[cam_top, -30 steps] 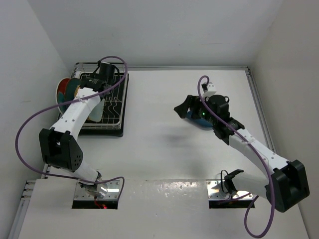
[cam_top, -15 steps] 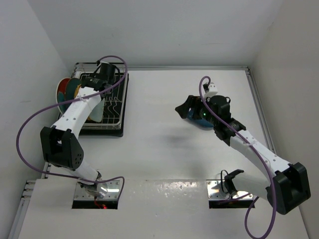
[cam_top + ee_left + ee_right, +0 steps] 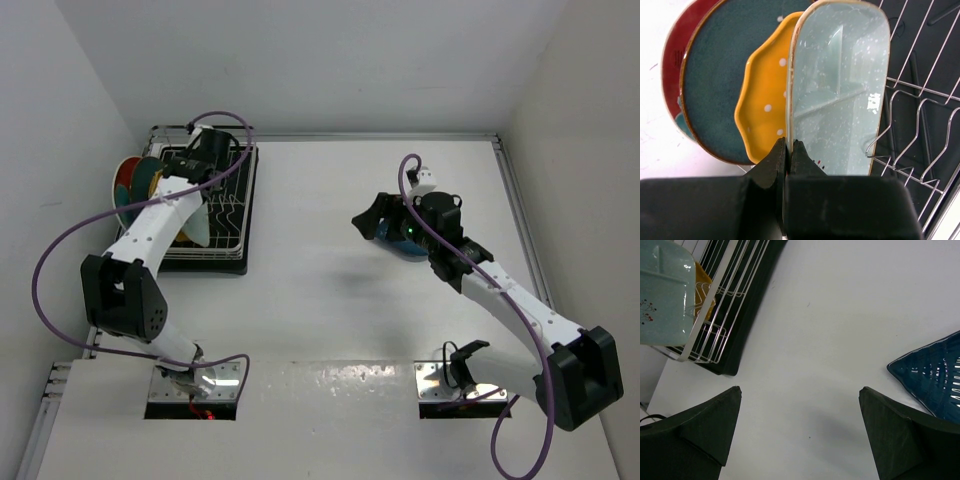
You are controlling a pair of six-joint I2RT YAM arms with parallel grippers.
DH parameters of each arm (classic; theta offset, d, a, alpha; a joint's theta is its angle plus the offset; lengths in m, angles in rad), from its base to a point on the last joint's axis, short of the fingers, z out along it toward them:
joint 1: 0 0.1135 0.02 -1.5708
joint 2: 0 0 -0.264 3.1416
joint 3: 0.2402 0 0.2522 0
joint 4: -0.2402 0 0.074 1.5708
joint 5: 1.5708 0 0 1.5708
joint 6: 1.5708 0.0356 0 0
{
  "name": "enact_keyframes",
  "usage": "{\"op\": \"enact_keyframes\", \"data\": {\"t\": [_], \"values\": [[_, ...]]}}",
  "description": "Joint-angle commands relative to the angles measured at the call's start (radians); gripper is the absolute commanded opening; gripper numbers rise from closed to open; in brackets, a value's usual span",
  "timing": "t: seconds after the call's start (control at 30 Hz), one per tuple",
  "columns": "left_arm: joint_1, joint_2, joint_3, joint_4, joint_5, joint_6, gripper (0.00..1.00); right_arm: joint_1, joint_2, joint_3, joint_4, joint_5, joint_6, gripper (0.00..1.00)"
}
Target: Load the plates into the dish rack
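Your left gripper [image 3: 788, 147] is pinched shut on the rim of the pale blue plate [image 3: 840, 90], keeping it on edge so it slots between the dish rack [image 3: 920, 125] tines beside the yellow plate [image 3: 765, 110] (the teal plate [image 3: 720, 75] and red plate [image 3: 672, 65] stand beyond). Your right gripper [image 3: 799, 390] hangs spread wide, and the leaf-shaped plate [image 3: 935, 380] lies flat just beside it on the table [image 3: 840, 315] — likely next
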Motion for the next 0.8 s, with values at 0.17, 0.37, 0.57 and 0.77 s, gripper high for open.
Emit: {"op": "enact_keyframes", "data": {"t": [0.17,0.37,0.57,0.77], "values": [[0.004,0.155,0.062,0.049,-0.035,0.154,0.00,0.004,-0.025,0.002,0.001,0.023,-0.034,1.00],[0.004,0.200,0.086,0.059,0.012,0.200,0.05,0.002,-0.030,-0.004,-0.034,0.036,-0.064,1.00],[0.013,0.178,0.112,0.059,-0.006,0.209,0.33,-0.047,-0.019,-0.004,-0.118,0.078,-0.069,1.00],[0.013,0.134,0.180,0.059,-0.006,0.248,0.66,-0.224,0.148,0.100,-0.380,0.157,0.004,1.00]]}}
